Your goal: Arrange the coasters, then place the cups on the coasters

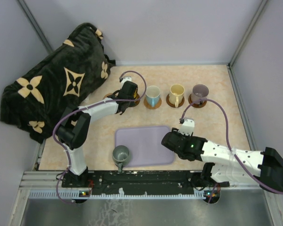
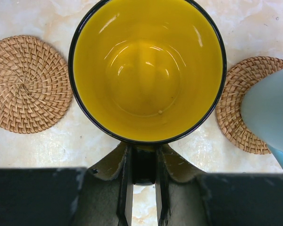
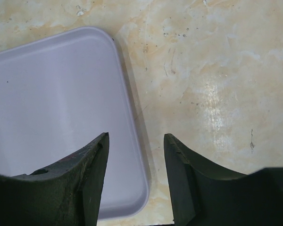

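Tabletop (image 3: 217,70) | left tool (image 2: 144,155) grips yellow cup (image 2: 146,70), coasters (image 2: 28,84) flanking | right tool (image 3: 137,141) parted above tray (image 3: 47,94)

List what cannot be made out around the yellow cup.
Top view: the left pincer largely covers the yellow cup.
Left wrist view: the cup's own bowl hides what lies under it; the right edge cuts off the blue-handled cup.
Right wrist view: the left edge cuts off the tray.
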Robot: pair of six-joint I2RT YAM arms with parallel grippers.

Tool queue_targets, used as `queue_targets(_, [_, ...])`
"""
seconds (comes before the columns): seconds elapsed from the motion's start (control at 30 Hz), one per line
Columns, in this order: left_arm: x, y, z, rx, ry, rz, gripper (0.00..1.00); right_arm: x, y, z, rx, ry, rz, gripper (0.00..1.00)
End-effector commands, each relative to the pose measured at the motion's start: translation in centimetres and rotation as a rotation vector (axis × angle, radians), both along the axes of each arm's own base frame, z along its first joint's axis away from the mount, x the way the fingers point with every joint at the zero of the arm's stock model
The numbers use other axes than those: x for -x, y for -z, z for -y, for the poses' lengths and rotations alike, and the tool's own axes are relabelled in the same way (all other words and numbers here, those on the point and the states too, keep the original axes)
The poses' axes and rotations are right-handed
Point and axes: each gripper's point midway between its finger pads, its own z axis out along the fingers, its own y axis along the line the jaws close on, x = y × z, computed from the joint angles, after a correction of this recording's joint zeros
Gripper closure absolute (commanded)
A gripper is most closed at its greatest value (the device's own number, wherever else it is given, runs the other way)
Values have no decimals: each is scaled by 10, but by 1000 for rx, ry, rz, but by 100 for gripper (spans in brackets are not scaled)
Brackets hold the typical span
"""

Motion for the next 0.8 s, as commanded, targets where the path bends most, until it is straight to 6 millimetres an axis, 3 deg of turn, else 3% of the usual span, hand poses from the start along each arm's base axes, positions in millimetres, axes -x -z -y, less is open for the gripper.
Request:
queue_targets(0.0, [0, 11, -2, -15, -2, -9, 92, -8, -9, -5, -37, 23, 44, 50])
queue_targets(0.2, [5, 14, 0, -23, 11, -19, 84, -9, -10, -6, -38, 19, 46, 50])
queue_targets(0.3, [9, 16, 0, -32, 13, -24, 71, -9, -11, -6, -37, 18, 47, 50])
queue_targets(0.53, [15, 18, -1, -54, 9, -40, 57, -9, -12, -6, -35, 14, 48, 49])
queue_targets(0.77, [19, 16, -3, -63, 2, -40, 51, -9, -13, -7, -39, 13, 48, 50])
